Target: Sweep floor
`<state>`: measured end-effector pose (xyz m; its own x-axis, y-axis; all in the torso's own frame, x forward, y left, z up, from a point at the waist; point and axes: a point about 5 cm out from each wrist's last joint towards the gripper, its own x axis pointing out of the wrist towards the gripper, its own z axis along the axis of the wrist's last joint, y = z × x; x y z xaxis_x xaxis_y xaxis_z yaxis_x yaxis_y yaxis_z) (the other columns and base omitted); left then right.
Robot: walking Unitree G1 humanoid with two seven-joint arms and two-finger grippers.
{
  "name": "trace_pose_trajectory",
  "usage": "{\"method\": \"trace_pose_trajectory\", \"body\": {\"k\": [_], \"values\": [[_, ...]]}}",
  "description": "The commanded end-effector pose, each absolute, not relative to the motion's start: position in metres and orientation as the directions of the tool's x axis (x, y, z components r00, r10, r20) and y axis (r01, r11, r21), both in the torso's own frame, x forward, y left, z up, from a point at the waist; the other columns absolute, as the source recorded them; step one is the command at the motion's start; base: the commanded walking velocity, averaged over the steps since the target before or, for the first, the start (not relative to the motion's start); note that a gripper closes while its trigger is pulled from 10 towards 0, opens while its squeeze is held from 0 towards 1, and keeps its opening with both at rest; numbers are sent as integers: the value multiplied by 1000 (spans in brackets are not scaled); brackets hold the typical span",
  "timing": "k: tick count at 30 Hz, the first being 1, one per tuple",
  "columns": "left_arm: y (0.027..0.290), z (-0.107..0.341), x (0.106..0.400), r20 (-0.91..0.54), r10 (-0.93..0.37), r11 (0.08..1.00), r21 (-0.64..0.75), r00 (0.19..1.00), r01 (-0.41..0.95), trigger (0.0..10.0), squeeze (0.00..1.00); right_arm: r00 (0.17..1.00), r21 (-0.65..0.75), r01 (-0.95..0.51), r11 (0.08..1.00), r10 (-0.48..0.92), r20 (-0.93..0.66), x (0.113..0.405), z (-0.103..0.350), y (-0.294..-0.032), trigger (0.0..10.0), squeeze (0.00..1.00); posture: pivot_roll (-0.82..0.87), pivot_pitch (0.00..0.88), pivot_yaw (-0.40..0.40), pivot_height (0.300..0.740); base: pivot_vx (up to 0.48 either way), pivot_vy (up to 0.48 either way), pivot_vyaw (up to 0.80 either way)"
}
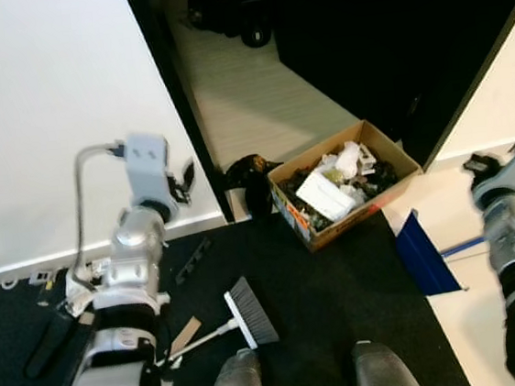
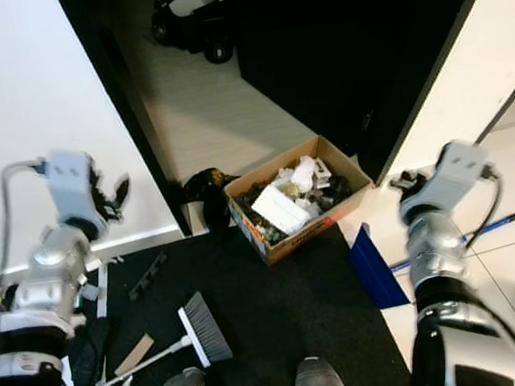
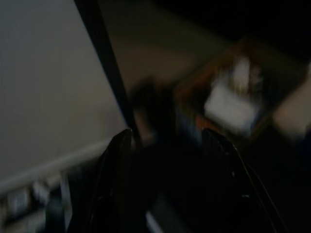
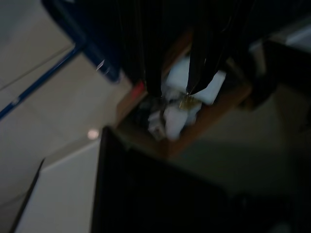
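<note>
— On the dark mat: arms?
— Two, both raised. Left gripper [image 1: 183, 184] fingers apart, empty; right gripper [image 4: 170, 77] apart, empty, to the right of the one cardboard box [image 1: 392, 156].
— Tools?
— One broom [image 1: 249, 312] lying beside the left arm; one blue dustpan [image 1: 423, 257] by the box.

A cardboard box [image 1: 344, 182] is lying on the floor ahead, at the foot of an open doorway, with crumpled papers [image 1: 328, 190] held in it. A dustpan [image 1: 424, 256] is lying just right of the box, while a broom [image 1: 237, 318] is lying on the mat [image 1: 325, 306] nearer the robot and to the box's left. Behind, through the doorway, a wheeled machine [image 1: 236, 2] is standing.
</note>
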<state>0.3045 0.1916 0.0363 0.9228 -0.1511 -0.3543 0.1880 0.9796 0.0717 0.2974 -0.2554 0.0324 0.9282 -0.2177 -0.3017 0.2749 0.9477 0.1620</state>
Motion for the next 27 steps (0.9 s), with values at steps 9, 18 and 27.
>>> {"method": "trace_pose_trajectory", "body": {"k": [9,18,27], "values": [[198,-1,275,-442,-48,996,45,896,76,10000,0,905,68,195,978,-153,-397,266,-10,-221,10000,0,2,2,46,740,0,0,0],[195,-10,270,-422,-30,999,24,906,44,10000,0,899,70,210,975,-165,-405,258,-17,-220,10000,0,2,0,50,740,0,0,0],[196,-17,264,-451,-23,998,44,892,48,10000,0,900,35,125,992,-98,-424,258,-21,-208,10000,0,12,0,52,740,0,0,0]]}}
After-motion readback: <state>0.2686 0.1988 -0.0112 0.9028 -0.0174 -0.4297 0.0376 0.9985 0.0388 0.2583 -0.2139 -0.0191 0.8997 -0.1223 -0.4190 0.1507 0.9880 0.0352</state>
